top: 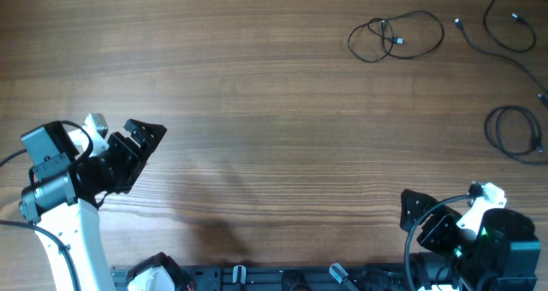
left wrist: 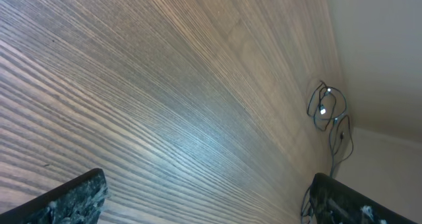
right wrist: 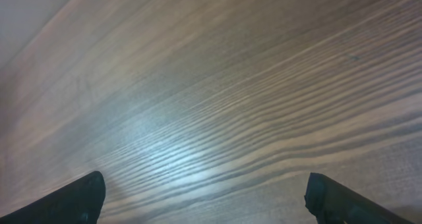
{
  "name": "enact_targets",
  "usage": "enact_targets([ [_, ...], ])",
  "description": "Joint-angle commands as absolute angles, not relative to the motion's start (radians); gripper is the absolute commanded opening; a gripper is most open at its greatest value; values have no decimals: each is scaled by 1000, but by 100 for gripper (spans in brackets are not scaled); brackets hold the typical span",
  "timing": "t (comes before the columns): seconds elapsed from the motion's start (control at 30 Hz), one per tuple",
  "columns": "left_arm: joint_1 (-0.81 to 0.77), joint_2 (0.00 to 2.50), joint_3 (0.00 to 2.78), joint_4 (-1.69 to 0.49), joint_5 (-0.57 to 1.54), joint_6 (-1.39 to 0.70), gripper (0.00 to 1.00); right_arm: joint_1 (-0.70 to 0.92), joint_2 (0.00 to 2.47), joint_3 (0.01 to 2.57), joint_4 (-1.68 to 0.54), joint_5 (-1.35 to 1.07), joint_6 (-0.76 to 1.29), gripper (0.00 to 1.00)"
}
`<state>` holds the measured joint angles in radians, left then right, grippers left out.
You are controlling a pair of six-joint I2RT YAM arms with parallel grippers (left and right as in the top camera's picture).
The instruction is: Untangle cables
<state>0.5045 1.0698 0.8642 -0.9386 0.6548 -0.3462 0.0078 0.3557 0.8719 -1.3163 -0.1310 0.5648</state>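
Observation:
The cables lie at the far right of the wooden table in the overhead view: a looped thin black cable (top: 394,36), a second long one with a loop near the top right corner (top: 510,21), and a small coil (top: 514,133) at the right edge. The left wrist view shows cable loops (left wrist: 325,109) far off at its right. My left gripper (top: 144,139) is open and empty at the near left, far from the cables; its fingers (left wrist: 211,201) frame bare wood. My right gripper (top: 419,216) is open and empty at the near right, over bare wood (right wrist: 208,197).
The wooden table (top: 257,94) stretches between both arms and the cables. The arm bases and a black rail (top: 282,278) sit along the near edge. The table's far edge meets a pale wall (left wrist: 382,66).

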Motion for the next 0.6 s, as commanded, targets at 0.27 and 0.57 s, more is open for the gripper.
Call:
enact_targets([
  [0.27, 508, 1074, 870, -936, 653, -351, 100, 14, 338, 868, -1344, -137, 606, 100],
  [0.57, 508, 1074, 870, -936, 653, -351, 100, 14, 336, 868, -1406, -108, 657, 100],
])
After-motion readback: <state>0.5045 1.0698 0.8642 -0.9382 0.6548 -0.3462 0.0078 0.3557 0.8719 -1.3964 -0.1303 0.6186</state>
